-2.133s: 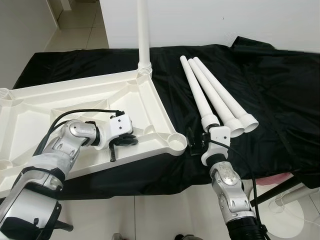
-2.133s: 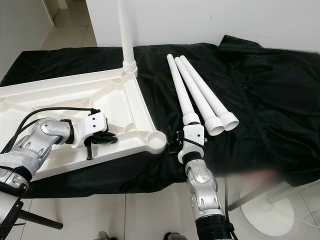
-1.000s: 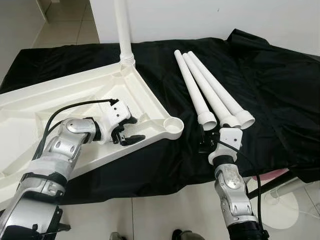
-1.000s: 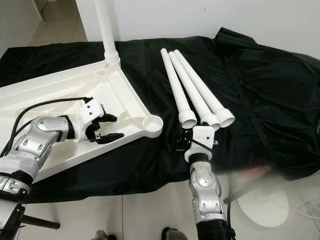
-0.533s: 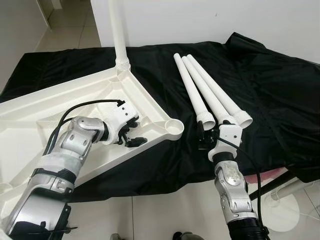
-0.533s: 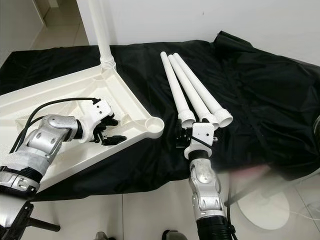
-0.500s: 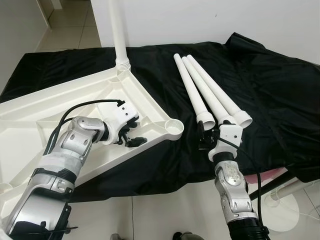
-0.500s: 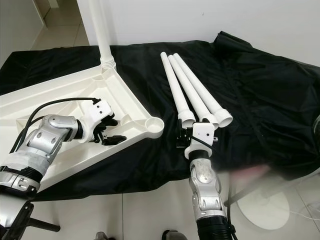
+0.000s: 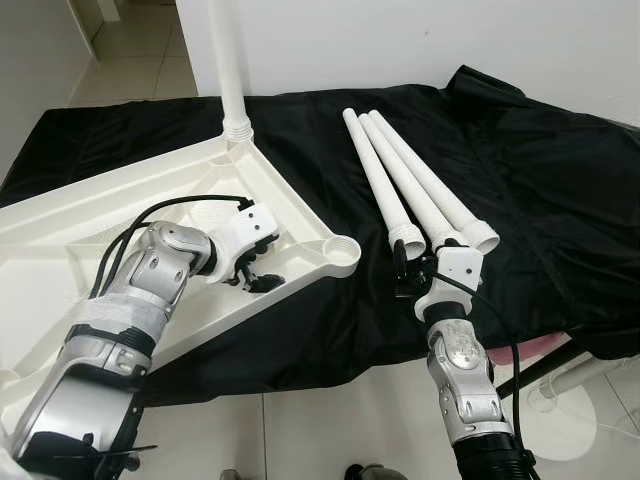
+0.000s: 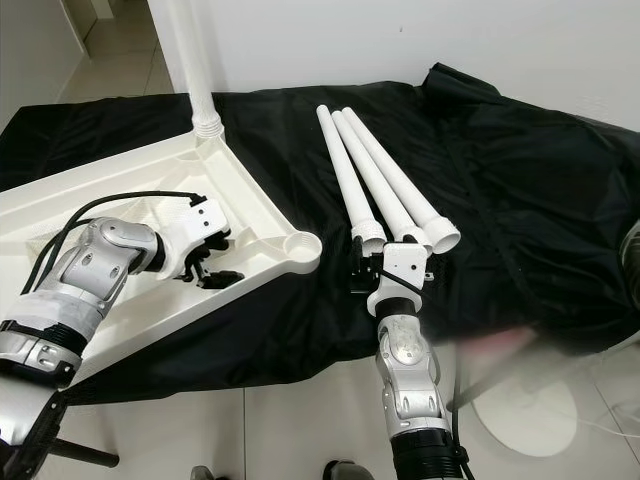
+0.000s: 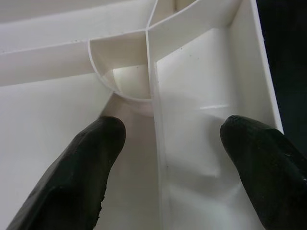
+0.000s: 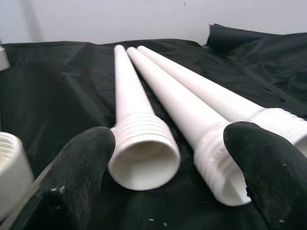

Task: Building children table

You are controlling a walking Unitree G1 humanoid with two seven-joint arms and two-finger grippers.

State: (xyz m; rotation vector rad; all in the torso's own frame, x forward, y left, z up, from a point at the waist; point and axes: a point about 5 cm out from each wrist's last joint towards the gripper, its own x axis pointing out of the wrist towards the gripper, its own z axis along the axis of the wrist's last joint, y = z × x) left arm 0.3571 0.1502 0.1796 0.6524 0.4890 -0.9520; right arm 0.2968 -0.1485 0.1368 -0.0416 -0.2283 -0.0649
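On a work surface draped in black cloth point(image 9: 560, 200), my upturned white tabletop point(image 9: 60, 240) lies with one leg point(image 9: 232, 70) already standing upright in its far corner socket, while three loose legs point(image 9: 415, 185) lie side by side just right of it, threaded ends towards me.

My right gripper point(image 12: 165, 158) hovers at those threaded ends, fingers spread wide and empty, bracketing the mouth of the nearest leg point(image 12: 141, 153) and its neighbour. My left gripper point(image 11: 168, 139) rests inside the tabletop's ribbed underside, also wide open and gripping nothing, its fingers either side of a moulded rib near a curved wall.

I judge the legs to be hollow moulded plastic: light, stiff, smooth and apt to roll on the slick cloth. The ridged thread collar looks the surest place to take hold, since the tapering shaft would slip between my pads. The tabletop is broad and rigid but seems light enough to skate, so bracing it at a rib or rim should steady it.

The empty corner socket point(image 9: 342, 250) sits well in from the near edge of the surface, just left of the loose legs, with open cloth between them. The tabletop's near side overhangs towards the tiled floor point(image 9: 330, 420), so pushing it towards me risks tipping it off; room is freer towards the far right.
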